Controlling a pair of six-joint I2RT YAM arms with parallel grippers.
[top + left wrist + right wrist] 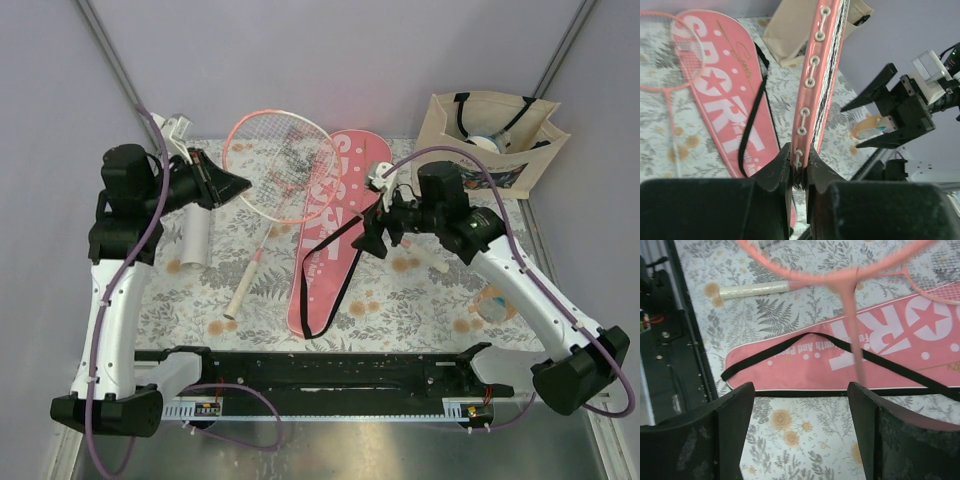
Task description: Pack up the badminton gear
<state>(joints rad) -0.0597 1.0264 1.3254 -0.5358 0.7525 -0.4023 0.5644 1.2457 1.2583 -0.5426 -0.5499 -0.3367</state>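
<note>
Pink cover point(325, 240) first, closest to the arm bases. Its narrow end lies toward the front of the floral cloth point(410, 300), lettering up, with the black strap point(810, 335) looped loose across it. I can't see whether it is unzipped. Just left of it one racket point(238, 292) lies flat on the cloth, white handle nearest us, and further left is the white tube point(195, 238), untouched. Now mid-table, and here's the action: the left gripper point(799, 156) is clenched on the pink rim of the second racket point(815, 75), holding that frame on edge and off the cloth. Across from it the right gripper point(801, 387) stands wide apart, grasping nothing. That racket's thin shaft runs blurred through the gap between its fingers, and whether it brushes one I can't tell. Looks to me like a one-armed hold, the lifted racket meant for the cover, and nothing is packed yet. The next move, I'd say, calls for the free right arm to close its gripper on the lifted racket's shaft. The left then has to level the frame and line it up with the wide rounded end at the far side. A pinch on the rim is a thin hold, so the racket could swing. Far back on the right, the beige tote bag point(490, 140) sits against the wall, out of play.
</note>
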